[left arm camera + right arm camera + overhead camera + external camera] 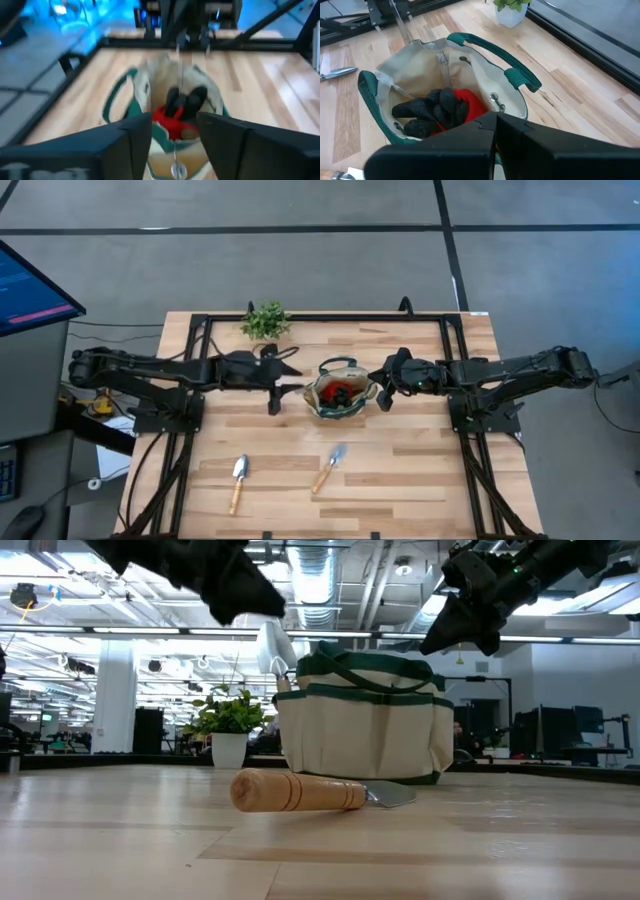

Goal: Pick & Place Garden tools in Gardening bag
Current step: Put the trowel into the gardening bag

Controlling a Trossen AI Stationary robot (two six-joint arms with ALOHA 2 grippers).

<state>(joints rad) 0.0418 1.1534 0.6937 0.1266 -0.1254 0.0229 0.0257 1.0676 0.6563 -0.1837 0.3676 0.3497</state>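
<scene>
Left pincer point(296, 388) open beside round beige fabric bag with green trim point(338, 394) mid-worktop; right pincer point(379, 389) closed opposite. Two wooden-handled silver trowels point(239, 482) point(329, 468) lie lengthwise nearer front edge, left arm closer

Overhead camera looks straight down, low camera level across the table, both wrist cameras close above the gardening bag point(339, 393).

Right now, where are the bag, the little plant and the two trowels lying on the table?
gardening bag point(322, 406): high view, beige rim.
potted plant point(266, 320): high view, leaves.
left trowel point(238, 483): high view, wooden handle.
right trowel point(325, 475): high view, wooden handle.
</scene>
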